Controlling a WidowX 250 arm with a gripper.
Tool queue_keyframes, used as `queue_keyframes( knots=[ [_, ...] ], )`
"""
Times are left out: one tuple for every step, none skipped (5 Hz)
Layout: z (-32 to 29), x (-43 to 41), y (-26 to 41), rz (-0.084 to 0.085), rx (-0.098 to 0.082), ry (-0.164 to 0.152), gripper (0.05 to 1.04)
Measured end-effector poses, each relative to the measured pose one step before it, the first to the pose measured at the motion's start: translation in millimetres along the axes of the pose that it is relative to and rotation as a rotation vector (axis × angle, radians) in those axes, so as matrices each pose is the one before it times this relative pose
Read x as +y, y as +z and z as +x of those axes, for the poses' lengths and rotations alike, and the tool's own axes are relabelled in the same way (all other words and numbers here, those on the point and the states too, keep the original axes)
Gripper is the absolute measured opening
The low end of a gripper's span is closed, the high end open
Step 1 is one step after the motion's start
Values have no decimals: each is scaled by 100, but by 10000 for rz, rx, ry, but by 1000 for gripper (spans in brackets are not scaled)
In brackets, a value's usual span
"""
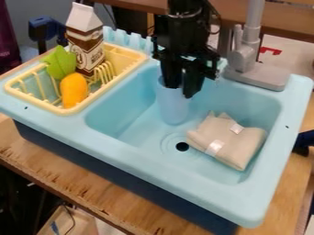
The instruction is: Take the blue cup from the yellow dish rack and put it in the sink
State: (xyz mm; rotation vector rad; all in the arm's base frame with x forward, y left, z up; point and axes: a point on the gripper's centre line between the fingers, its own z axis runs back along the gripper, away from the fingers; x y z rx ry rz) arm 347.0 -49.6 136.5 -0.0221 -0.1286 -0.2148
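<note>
"Light blue sink rim (pixel 202 196) is closest to me, and wooden counter (pixel 73 178) below it. Where's your cup?"

"Inside the basin, toward the back: a pale blue cup (pixel 173 110), directly below my gripper (pixel 182 91). Looks like I've got its wall pinched, though dark fingers against dark housing are hard to read."

"Which way does it point?"

"Mouth up, base down, long axis close to vertical, just like the gripper's."

"And your edges?"

"Back wall just behind the cup, faucet (pixel 250 48) beyond, toward the right. A beige cloth bundle (pixel 240 146) sits near it, front right."

"Any room?"

"Yes, basin floor runs left and forward, past the drain (pixel 182 147). Over the left wall there's the yellow rack (pixel 69 110), with a carton (pixel 85 43), a green toy (pixel 59 64) and an orange one (pixel 74 90)."
</note>
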Motion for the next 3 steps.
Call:
queue_keyframes(
  knots=[
    [-116, 120, 1691, -147, -463, 275, 893],
    [-1034, 291, 2494, 45, -417, 387, 1014],
    [-1883, 1266, 3236, -91, -434, 843, 1010]
  ],
)
